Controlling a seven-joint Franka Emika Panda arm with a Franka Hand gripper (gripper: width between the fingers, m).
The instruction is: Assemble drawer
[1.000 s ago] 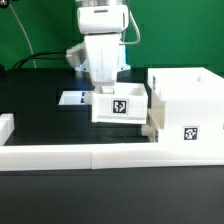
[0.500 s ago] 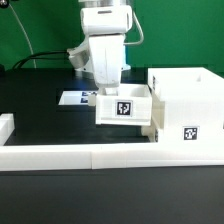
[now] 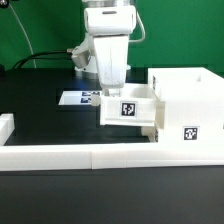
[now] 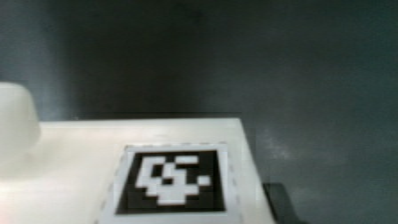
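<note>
My gripper is shut on a small white open-top tray with a black-and-white tag on its face. It holds the tray just off the exterior view's left side of the large white boxy shell, touching or nearly touching it. The fingertips are hidden behind the tray wall. In the wrist view the tray's tagged surface fills the near part, with one dark finger at its edge. A small white knob shows low at the shell's near corner, under the held tray.
The marker board lies flat behind the tray on the black table. A long low white border wall runs along the front, with a short end piece at the exterior view's left. A white rounded part shows in the wrist view.
The gripper and the tray have moved toward the exterior view's right, closer to the shell.
</note>
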